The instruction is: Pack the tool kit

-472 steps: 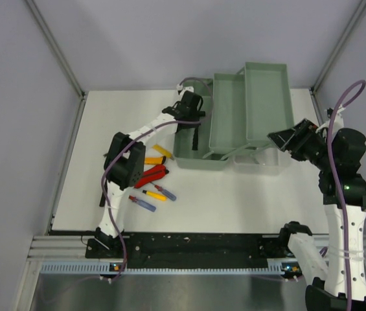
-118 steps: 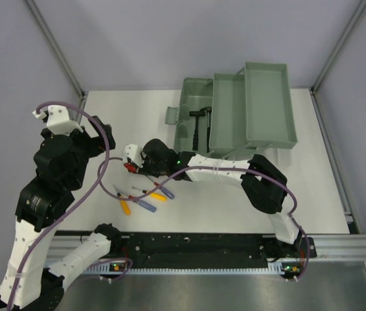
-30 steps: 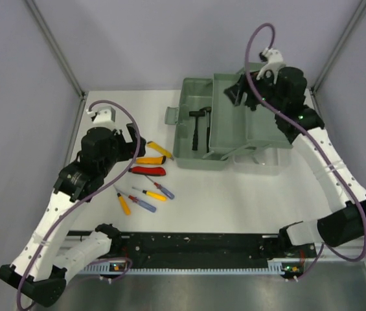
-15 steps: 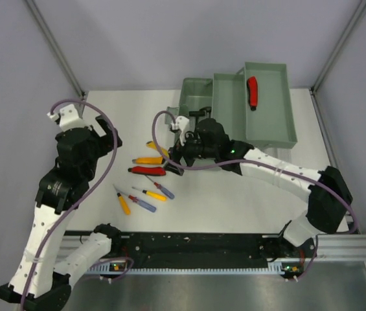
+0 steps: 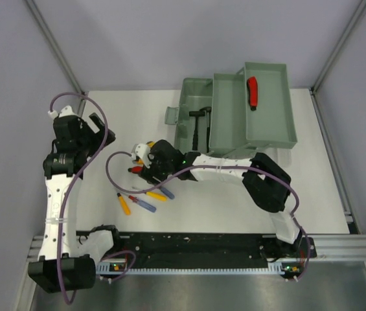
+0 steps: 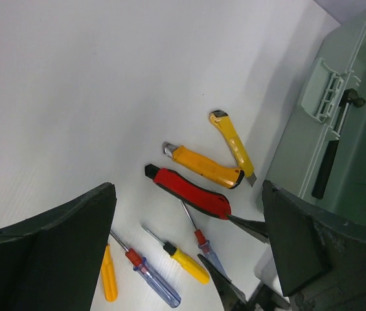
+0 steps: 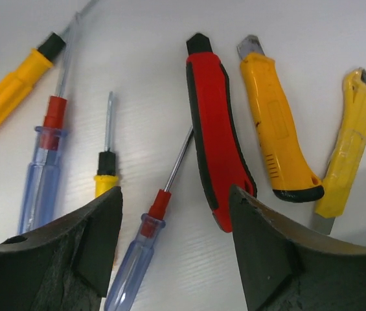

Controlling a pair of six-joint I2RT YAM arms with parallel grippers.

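The toolbox [image 5: 231,123] sits right of centre at the far side of the table [image 5: 234,207], long axis running near to far, trays folded out rightward. The left gripper [image 6: 188,184] has its jaws wide apart, holding nothing. The right gripper [image 7: 175,189] has its jaws apart over a red knife [image 7: 218,142], which is plain in its wrist view and mostly hidden from above. Only the top view shows another red knife [image 5: 252,92] in the outermost tray.

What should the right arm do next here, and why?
Probably lower the right gripper and close on the red-handled knife: it lies on the table between the open jaws, and a second red knife lies in the toolbox's top tray.
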